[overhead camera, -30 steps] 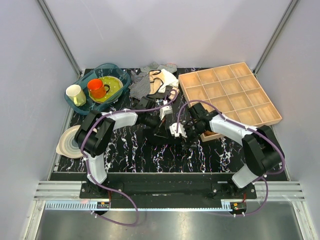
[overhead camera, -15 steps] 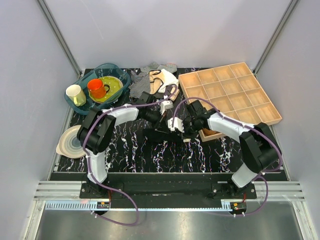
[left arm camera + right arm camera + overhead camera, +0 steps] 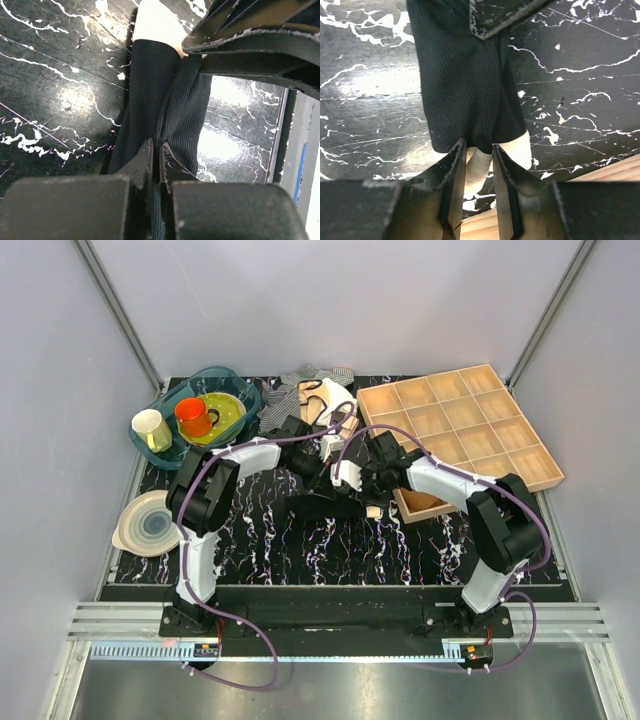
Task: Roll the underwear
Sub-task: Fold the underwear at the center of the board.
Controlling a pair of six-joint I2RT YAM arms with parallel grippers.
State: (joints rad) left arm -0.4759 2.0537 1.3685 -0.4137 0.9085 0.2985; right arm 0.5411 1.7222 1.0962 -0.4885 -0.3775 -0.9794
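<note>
Arms shifted back across the surface, closer to the tray and cloth pile; open room lies toward the bases. Underwear lies mid-surface as a narrow strip, probably folded, not yet rolled. Left tool pinches a fold, right tool is closing on the cream end.

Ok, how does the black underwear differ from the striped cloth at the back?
The underwear is plain black with a cream patch at one end; the striped cloth is grey and white. The underwear lies drawn into a narrow strip at the centre; the striped cloth sits crumpled at the back edge. The left gripper pinches the underwear and the right gripper is closing on it; neither touches the striped cloth. Both are soft fabric.
</note>
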